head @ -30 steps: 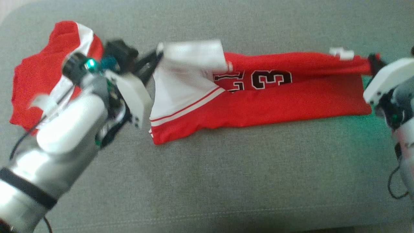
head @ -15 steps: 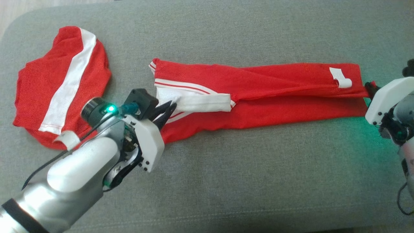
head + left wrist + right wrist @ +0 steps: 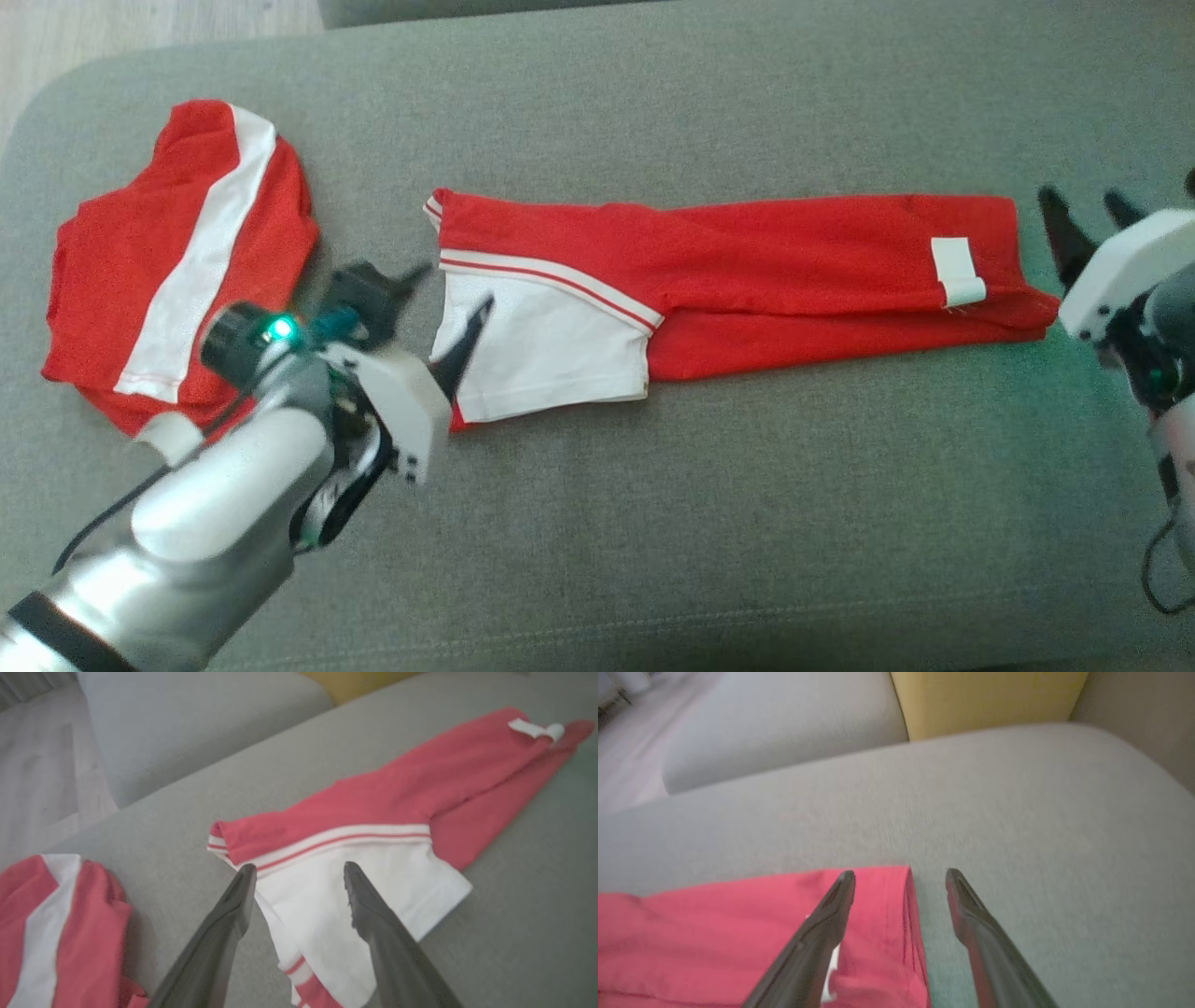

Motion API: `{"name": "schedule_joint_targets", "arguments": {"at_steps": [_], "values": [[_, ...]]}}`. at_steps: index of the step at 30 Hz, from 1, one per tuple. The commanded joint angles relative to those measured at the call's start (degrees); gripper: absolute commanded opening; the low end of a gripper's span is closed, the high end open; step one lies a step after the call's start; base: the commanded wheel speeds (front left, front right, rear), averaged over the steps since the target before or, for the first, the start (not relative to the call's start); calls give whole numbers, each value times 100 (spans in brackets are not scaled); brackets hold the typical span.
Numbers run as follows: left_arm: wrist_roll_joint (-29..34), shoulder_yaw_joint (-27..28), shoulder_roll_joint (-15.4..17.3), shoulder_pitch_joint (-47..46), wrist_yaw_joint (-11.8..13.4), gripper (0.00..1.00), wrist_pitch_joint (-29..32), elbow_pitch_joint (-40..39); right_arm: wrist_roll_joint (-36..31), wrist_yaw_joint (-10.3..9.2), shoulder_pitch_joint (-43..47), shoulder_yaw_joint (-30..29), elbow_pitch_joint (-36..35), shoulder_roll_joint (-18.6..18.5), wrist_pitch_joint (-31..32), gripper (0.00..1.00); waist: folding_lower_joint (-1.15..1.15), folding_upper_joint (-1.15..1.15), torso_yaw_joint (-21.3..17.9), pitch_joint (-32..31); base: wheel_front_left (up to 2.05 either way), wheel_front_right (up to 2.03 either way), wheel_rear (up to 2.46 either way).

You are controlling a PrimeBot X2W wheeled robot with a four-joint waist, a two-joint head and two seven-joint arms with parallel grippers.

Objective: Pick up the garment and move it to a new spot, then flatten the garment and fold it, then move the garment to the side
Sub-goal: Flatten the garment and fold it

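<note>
Nearest me is bare grey sofa cushion (image 3: pixel 653 523), the whole lower half of the head view, nothing lying on it. My left forearm (image 3: pixel 187 523) comes in from the lower left corner. Upper left of frame there's a second red garment with a white stripe (image 3: pixel 177 261), bunched, well apart from the task piece. It isn't in the way. Beyond that is a strip of wood floor (image 3: pixel 140 28) in the top left corner. Right wrist view shows a yellow cushion (image 3: pixel 990 700) at the top, past the far edge of the seat.

The red jersey (image 3: pixel 747 271) lies on the cushion at mid frame, folded into a long narrow band. Long axis runs left-right across the head view, tilted a touch up toward the right. Its white panel (image 3: pixel 551 350) with red-white trim is at the left end, on the near side. A small white tag (image 3: pixel 957 271) sits close to the right end. There are a few creases along the band, otherwise it's flat.

The left gripper (image 3: pixel 443 303) is at the jersey's left end, fingers spread wide, gripping nothing. In the left wrist view the gripper (image 3: pixel 299 872) straddles the white panel's left edge, angled down at the cloth. I can't tell if the tips touch it.

The right gripper (image 3: pixel 1083 201) is at the right edge of frame, just beside the jersey's right end, fingers pointing up-frame and spread wide, also empty. In the right wrist view the gripper (image 3: pixel 901 875) has one finger over red cloth and one over bare cushion, with the jersey's end edge between them.
</note>
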Motion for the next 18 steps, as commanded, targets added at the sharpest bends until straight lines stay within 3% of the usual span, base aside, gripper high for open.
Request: {"name": "schedule_joint_targets", "arguments": {"at_steps": [1, 6, 10, 13, 18], "values": [[-65, 415, 80, -237, 138, 100, -227, -72, 12, 37, -8, -12, -312, -8, -210, 100, 0, 0, -12, -68, 0, 0, 0], [-142, 1128, -113, -140, 791, 100, -1125, 59, 226, 37, 195, -144, -1031, 177, -999, 100, 0, 0, -37, -234, 0, 0, 0], [-124, 1929, -358, 168, 1227, 100, -1288, -136, -111, 37, 505, 12, -1642, 124, -1748, 100, 0, 0, -21, -311, 0, 0, 0], [203, 2572, -619, 647, 1304, 100, -1294, -557, -426, 37, 761, -98, -1937, 260, -2216, 100, 0, 0, -7, -357, 0, 0, 0], [762, 3267, -1117, 1646, 1113, 100, -1296, -907, -1044, 37, 1316, -271, -2259, 669, -2591, 100, 0, 0, 24, -502, 0, 0, 0]]}}
